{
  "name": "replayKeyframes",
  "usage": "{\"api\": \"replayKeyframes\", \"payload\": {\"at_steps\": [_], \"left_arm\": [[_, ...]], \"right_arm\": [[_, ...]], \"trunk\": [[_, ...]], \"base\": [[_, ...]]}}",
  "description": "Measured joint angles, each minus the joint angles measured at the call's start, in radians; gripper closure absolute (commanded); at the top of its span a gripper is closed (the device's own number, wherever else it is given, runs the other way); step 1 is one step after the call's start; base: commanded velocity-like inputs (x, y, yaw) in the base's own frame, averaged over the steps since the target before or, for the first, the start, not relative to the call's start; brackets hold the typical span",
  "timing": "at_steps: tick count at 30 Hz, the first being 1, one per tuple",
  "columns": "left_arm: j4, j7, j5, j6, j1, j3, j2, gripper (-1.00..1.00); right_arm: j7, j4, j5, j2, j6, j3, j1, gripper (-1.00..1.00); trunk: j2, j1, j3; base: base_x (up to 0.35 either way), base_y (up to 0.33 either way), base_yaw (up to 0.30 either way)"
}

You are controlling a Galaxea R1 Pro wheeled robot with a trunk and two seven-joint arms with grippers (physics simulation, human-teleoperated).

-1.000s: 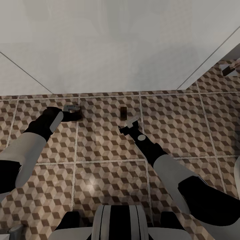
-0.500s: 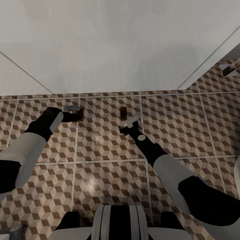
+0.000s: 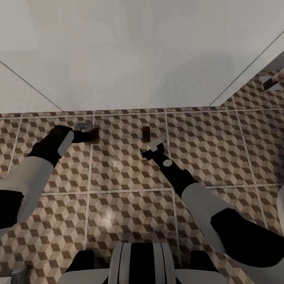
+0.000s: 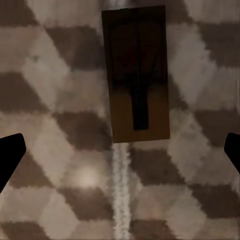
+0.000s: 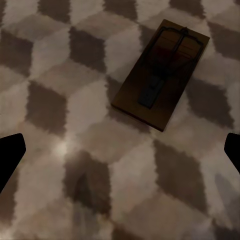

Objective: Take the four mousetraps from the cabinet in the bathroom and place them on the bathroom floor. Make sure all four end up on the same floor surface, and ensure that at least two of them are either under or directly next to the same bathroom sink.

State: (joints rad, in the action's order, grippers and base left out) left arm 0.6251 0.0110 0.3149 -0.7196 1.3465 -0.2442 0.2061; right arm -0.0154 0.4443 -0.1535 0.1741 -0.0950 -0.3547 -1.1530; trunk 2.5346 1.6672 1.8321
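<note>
Two mousetraps lie flat on the cube-patterned bathroom floor (image 3: pixel 126 173), just in front of the edge of the wide white sink vanity (image 3: pixel 138 59). One mousetrap (image 3: pixel 94 135) (image 4: pixel 137 75) sits at the tips of my left gripper (image 3: pixel 86 132) (image 4: pixel 120 152), which is open and holds nothing; its fingertips (image 4: pixel 10 157) stand apart from the board. The other mousetrap (image 3: pixel 146 134) (image 5: pixel 161 72) lies a short way beyond my right gripper (image 3: pixel 154 145) (image 5: pixel 120 152), also open and empty. The cabinet is out of view.
A small tan and grey object (image 3: pixel 271 82) lies on the floor at the far right, past the vanity's corner. A white fixture's edge (image 3: pixel 281 209) shows at the right border. My base (image 3: pixel 138 264) fills the bottom.
My left arm has drawn back very slightly from its mousetrap. The right arm and both mousetraps have not moved.
</note>
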Motion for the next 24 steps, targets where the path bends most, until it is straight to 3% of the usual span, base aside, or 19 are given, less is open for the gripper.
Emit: {"api": "replayKeyframes", "payload": {"at_steps": [11, 24], "left_arm": [[0.087, 0.003, 0.003, -0.001, 0.0, -0.005, 0.01, -1.0], [0.094, 0.003, 0.002, -0.001, 0.0, -0.007, 0.012, -1.0]], "right_arm": [[0.0, 0.0, 0.0, 0.0, 0.0, 0.0, 0.0, -1.0], [0.0, 0.0, -0.001, 0.0, 0.001, 0.0, 0.0, -1.0]], "trunk": [[0.0, 0.0, 0.0], [0.0, 0.001, 0.0]], "base": [[-0.02, 0.0, 0.0], [-0.279, 0.0, 0.0]]}}
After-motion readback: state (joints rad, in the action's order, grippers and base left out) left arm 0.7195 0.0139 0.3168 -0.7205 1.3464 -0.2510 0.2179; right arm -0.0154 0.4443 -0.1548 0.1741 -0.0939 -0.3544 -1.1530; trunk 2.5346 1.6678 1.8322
